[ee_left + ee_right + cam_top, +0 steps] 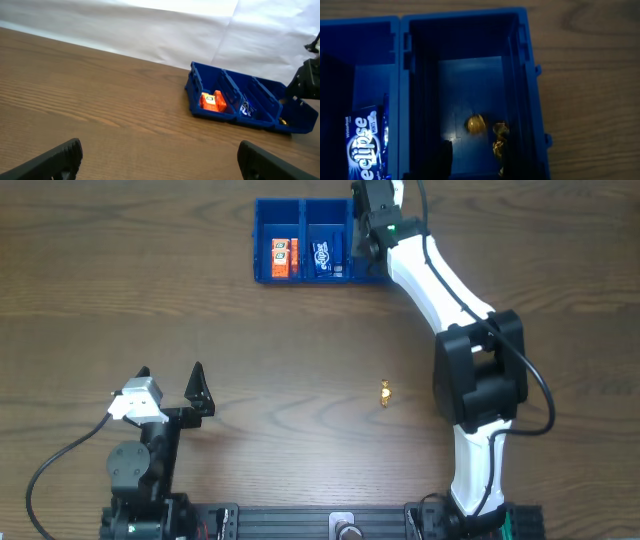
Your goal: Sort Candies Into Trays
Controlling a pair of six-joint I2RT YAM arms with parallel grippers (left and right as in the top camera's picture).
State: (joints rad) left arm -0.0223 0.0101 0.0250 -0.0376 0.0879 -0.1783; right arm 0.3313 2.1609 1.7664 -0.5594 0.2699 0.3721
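**Surface.** Brown wood-grain table (150, 270). Behind the tray's far side, a white creased backdrop (150, 35) rises from the table edge.

**Landmark.** Blue tray (280, 205), moulded plastic, three compartments side by side, set at the table's far edge from the arm bases.

**Item 1.** Orange candies (282, 258), small boxed pieces, in the tray's left compartment.

**Item 2.** Blue mint packs (324, 256), flat with white print, in the tray's middle compartment.

**Item 3.** Gold-wrapped candies (476, 124), two pieces, shiny foil. One is round, the other has twisted ends. They lie close together on the floor of the tray's right compartment, the twisted one near the outer wall.

**Item 4.** Loose gold candy (386, 392), same foil wrap, alone on bare wood. It is well apart from the tray, on the side toward the arm bases and roughly in line with the tray's right end.

**Item 5.** Right gripper (365, 242), on a white-and-black arm, positioned over the tray's right compartment. It is partly open and opening.

**Item 6.** Left gripper (170, 372), black fingers (60, 159) spread wide and grasping nothing. It is well apart from the tray, toward the bases and off past the tray's left end, facing the tray.
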